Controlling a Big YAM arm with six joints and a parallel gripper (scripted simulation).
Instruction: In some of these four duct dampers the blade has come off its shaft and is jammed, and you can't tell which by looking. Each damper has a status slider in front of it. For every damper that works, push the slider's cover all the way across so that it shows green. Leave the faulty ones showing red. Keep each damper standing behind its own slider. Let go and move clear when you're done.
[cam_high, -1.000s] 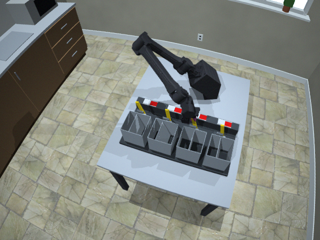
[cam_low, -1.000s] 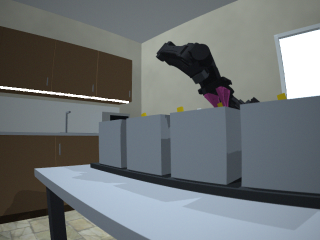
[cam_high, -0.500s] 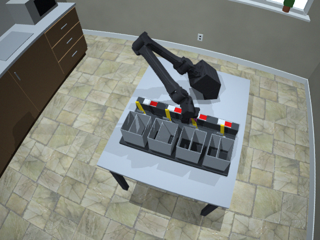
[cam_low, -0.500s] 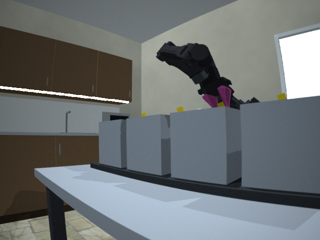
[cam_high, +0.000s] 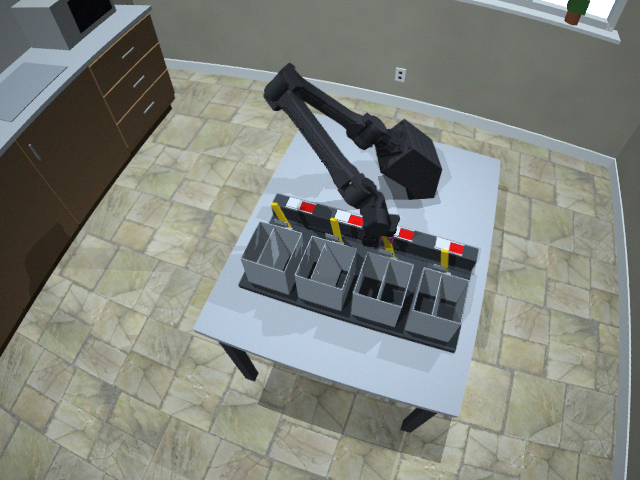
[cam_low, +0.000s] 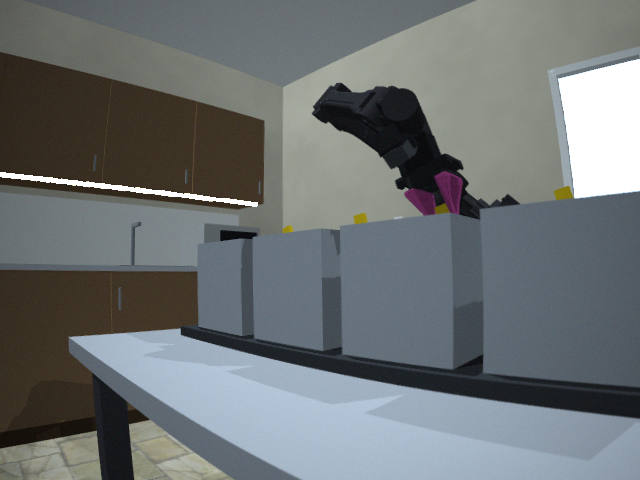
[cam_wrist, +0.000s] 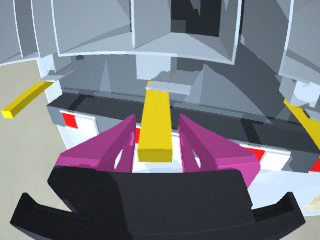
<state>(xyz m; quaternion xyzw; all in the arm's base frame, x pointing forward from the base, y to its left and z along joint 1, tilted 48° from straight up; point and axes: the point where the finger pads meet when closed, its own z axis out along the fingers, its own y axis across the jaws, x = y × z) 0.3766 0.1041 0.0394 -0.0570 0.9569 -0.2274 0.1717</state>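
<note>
The bench (cam_high: 330, 341) (cam_low: 170, 372) carries a dark base plate (cam_high: 330, 312) (cam_low: 310, 361) whose ends lie near the left and right edges in the top view. A strip of bench top extends between the plate and the near edge, roughly even in width. The arm (cam_high: 320, 136) (cam_low: 398, 111) stands toward the far-right corner and reaches over the slider bar (cam_high: 318, 219) (cam_wrist: 210, 112). Side room between neighboring dampers is narrow.

The gripper (cam_high: 386, 239) (cam_low: 440, 212) (cam_wrist: 157, 121) is partly open, fingers pointing down, at the third damper (cam_high: 381, 304) (cam_low: 398, 289) (cam_wrist: 95, 30) counted from the left edge. Its yellow lever (cam_high: 388, 248) (cam_low: 441, 209) (cam_wrist: 156, 125) stands between the magenta fingers, with a small gap at each side in the wrist view; the fingers are not clamped on it.

All four dampers stand upright in a row, each on the near-edge side of its slider. All four sliders show red beside white; the third slider's white part is partly hidden.

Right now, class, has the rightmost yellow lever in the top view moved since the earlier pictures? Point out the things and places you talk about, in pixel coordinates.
No. The lever (cam_high: 444, 259) (cam_low: 563, 193) (cam_wrist: 27, 100) shows no visible shift against its slider's red patch (cam_high: 456, 248) (cam_wrist: 69, 120) in the top view.
</note>
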